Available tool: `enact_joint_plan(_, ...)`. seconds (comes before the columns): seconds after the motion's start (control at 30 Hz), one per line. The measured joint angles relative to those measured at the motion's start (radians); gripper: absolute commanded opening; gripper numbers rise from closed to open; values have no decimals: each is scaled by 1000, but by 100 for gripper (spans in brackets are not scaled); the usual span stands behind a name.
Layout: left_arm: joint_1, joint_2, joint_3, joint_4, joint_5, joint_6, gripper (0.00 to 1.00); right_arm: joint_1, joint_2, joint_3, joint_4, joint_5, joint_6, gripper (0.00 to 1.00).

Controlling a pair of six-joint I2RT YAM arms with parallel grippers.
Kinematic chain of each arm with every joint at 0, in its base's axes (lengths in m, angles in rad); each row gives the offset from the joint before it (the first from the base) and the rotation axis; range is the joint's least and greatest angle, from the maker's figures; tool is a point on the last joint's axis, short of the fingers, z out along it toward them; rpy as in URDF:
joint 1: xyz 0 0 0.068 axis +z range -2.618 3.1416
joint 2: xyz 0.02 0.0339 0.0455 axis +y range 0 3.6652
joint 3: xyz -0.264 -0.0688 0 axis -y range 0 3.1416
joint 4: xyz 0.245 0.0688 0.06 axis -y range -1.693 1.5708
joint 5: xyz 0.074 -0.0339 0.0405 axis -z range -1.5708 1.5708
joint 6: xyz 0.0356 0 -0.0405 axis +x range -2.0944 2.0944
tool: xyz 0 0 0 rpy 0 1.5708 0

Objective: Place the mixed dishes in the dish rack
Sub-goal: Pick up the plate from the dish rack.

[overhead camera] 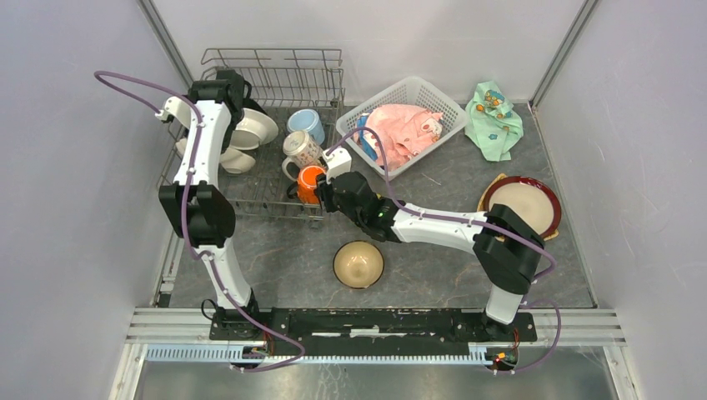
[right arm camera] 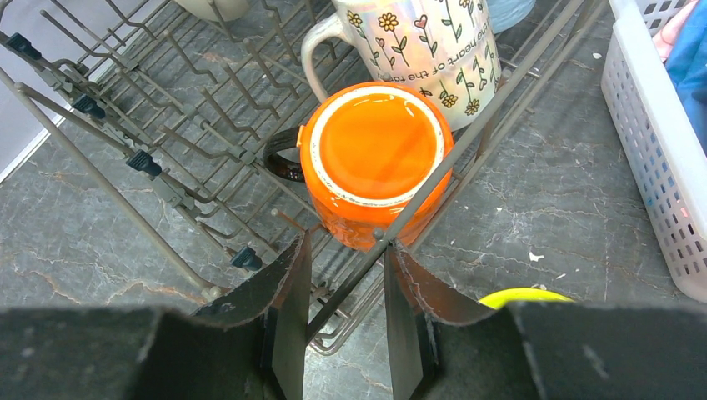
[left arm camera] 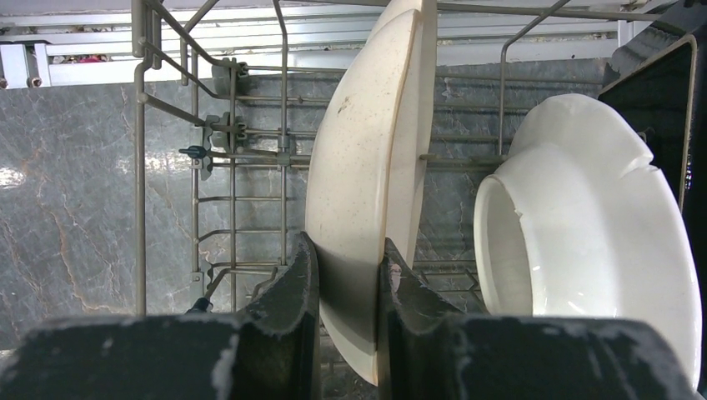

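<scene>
Cream plate (left arm camera: 358,183) in rack (left arm camera: 283,125), clamped by left tool (left arm camera: 346,243); right tool (right arm camera: 348,243) open.

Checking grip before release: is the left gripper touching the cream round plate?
Touching. Left wrist view shows the left gripper closed on the cream round plate, a finger against each face.

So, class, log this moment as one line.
left gripper shut on cream plate in rack | right gripper open by upturned orange mug | bowl, red-rimmed plate on table
</scene>
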Motion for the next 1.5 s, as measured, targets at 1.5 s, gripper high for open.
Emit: enact_joint_plan(1.5, -125, -240, -238, 467, -303, 555, 2, 18, 29, 39, -19, 36, -15, 0)
